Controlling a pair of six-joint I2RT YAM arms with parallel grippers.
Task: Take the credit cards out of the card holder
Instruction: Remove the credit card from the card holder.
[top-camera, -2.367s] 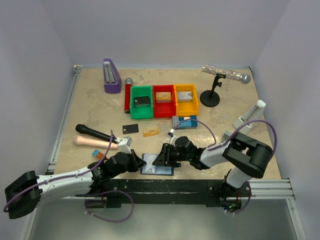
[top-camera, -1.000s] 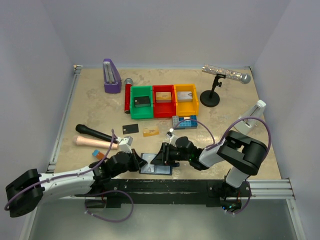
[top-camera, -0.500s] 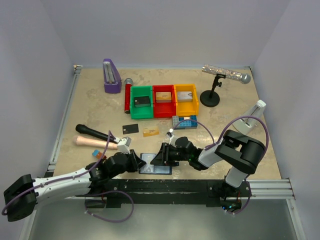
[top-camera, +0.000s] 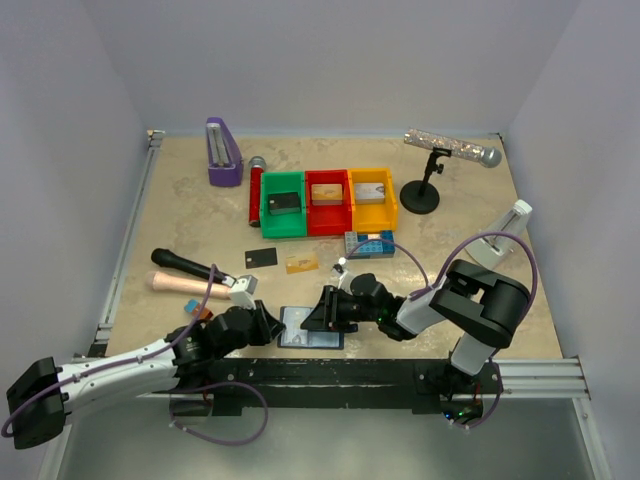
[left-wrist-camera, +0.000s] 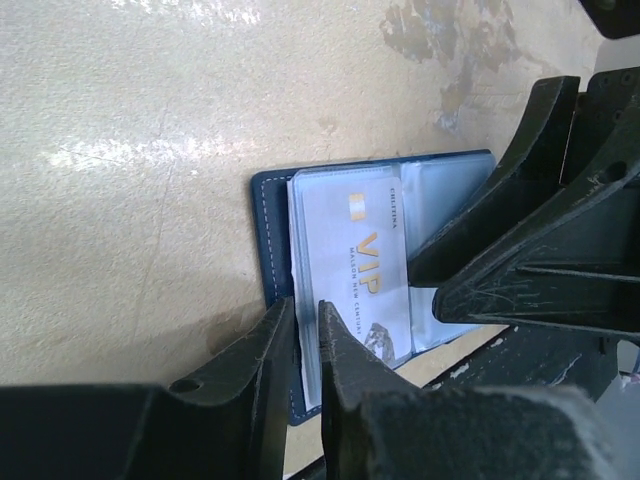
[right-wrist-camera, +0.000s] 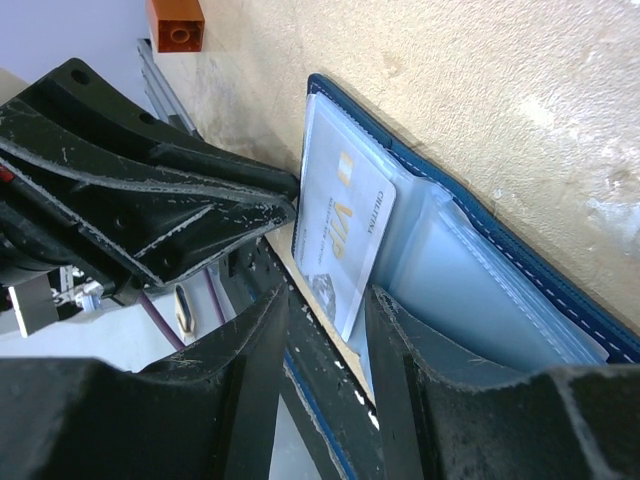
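The left gripper (left-wrist-camera: 307, 305) has just loosened to a narrow gap at the card holder (left-wrist-camera: 268, 230) on the near bench (left-wrist-camera: 150, 150) edge; the silvery credit card (left-wrist-camera: 360, 270) stays pocketed, the half-open right gripper (right-wrist-camera: 325, 295) pinning the holder

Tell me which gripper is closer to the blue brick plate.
Right. The right gripper is near-side and left of the blue brick plate; the left gripper lies farther left, across the card holder.

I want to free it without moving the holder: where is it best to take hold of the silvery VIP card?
Probably its end nearest the left end effector, pinched from that side, low along the table: the VIP card lies flat in the card holder, whose other half the right end effector seems to pin.
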